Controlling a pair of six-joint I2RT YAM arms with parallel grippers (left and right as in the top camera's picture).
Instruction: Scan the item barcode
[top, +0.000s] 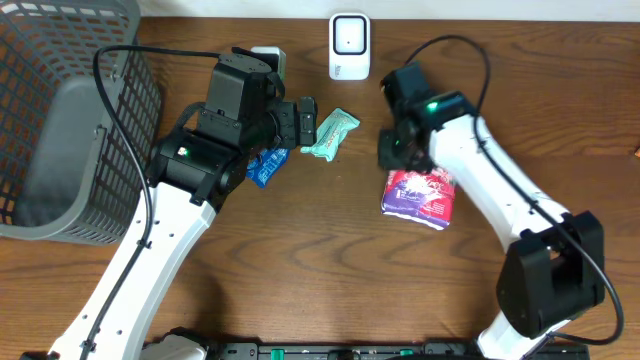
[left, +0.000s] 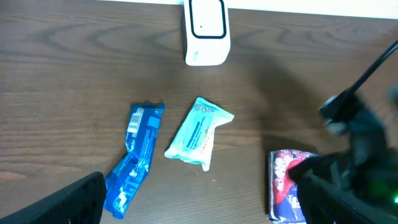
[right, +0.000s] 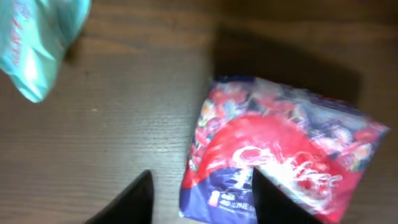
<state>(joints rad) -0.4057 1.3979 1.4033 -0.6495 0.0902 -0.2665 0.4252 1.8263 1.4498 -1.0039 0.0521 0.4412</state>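
Right pincer (right: 200, 186) hung released, its fingers apart astride the left edge of the red and purple candy bag (top: 420, 195), with a strip of bare wood showing between one finger and the bag, so nothing was held. The left pincer (left: 202, 202) stood spread wide and empty. The bag lay flat on the desk (top: 300, 270), right of centre and below the scanner. It looked light, limp and glossy, likely to sag and slip in a pinch. The crimped left edge or a corner seemed the safest hold, with the printed face kept free for the barcode, which could not be made out. The desk was dark, smooth wood, level and hard, giving little grip under the film. A grey mesh basket (top: 30, 70) filled the far left. The white scanner (top: 349, 45) stood at the back edge, well apart from the bag. A teal packet (top: 330, 133) lay near the middle, and a blue packet (top: 266, 165) just left of it.
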